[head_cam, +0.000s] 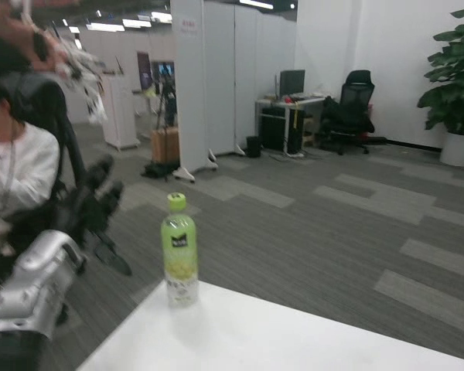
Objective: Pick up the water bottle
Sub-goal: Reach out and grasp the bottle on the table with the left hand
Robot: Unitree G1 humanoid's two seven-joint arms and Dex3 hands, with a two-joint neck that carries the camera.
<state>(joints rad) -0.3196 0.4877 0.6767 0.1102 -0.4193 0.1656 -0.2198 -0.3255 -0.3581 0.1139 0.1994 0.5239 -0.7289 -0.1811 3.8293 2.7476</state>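
A water bottle (pixel 179 251) with a green cap and a green and white label stands upright near the far left corner of the white table (pixel 278 340). My left hand (pixel 93 209) is raised to the left of the bottle, level with its upper half and apart from it, fingers spread and holding nothing. The silver left forearm (pixel 35 286) runs down to the picture's lower left. My right hand is out of view.
A person in a white top (pixel 15 178) sits at the far left, close behind my left arm. Beyond the table lie grey carpet, white partition panels (pixel 216 85), an office chair (pixel 348 108) and a potted plant (pixel 458 85).
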